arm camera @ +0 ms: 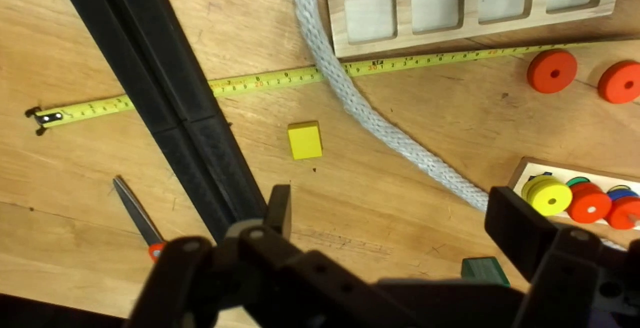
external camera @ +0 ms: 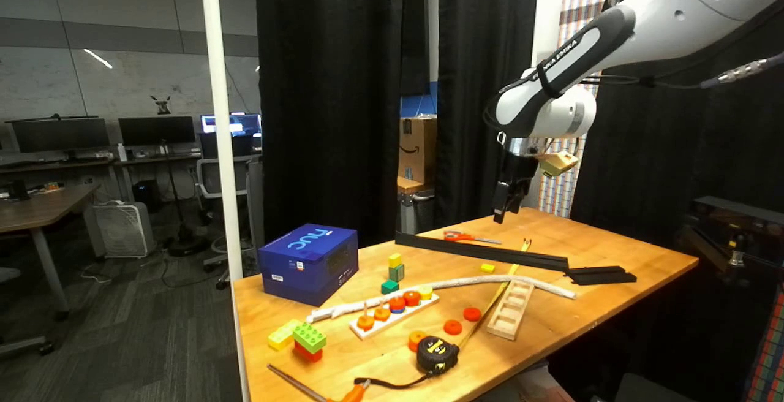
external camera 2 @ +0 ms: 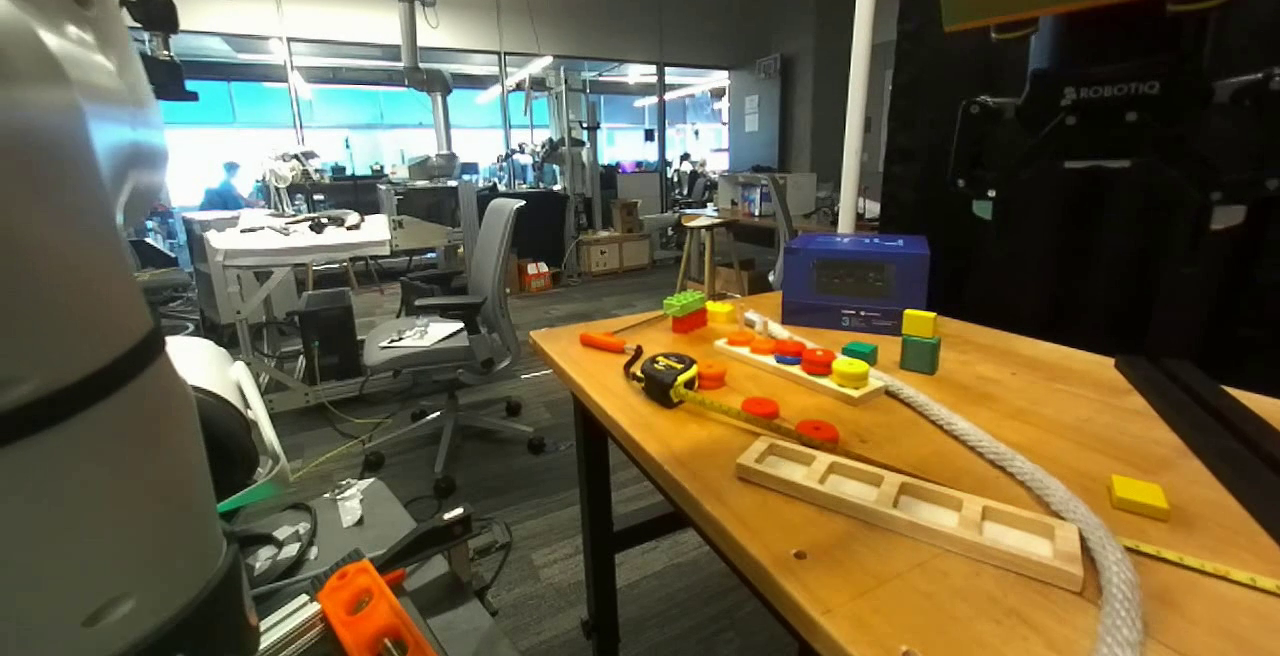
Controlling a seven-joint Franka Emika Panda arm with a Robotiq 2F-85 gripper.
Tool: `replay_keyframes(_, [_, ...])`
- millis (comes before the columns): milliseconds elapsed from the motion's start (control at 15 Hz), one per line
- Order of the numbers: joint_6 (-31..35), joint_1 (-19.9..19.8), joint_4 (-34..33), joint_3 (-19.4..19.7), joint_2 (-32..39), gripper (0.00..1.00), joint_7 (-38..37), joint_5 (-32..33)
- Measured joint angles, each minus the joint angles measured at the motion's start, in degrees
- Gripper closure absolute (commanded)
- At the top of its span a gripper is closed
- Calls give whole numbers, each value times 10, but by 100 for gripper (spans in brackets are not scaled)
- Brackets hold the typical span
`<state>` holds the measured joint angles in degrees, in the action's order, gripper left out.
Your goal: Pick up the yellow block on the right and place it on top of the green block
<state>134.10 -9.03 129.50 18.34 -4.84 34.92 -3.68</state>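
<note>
Yellow block [arm camera: 305,140] noted on wooden table [arm camera: 255,28], lower than the gripper [arm camera: 390,213] and well apart; jaws spread wide. Green block [arm camera: 482,269] partly masked by the gripper in the wrist view.

A block [arm camera: 305,141] lies between the rail [arm camera: 175,100] and rope [arm camera: 371,119].

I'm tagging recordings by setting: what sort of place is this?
Probably a robotics lab or similar workspace: what looks like a second robot arm, computer monitors and a grey office chair stand in the background.
</note>
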Motion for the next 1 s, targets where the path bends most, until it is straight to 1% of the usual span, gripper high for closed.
replay_keyframes(200, [-1, -7, -27, -1, 46, 0, 50, -45])
replay_keyframes(467, [-10, -31, -60, -8, 103, 0, 105, -83])
replay_keyframes(667, [-21, -55, -89, -21, 145, 0, 125, -90])
replay_keyframes(1000, [-36, -84, -139, -53, 211, 0, 128, -90])
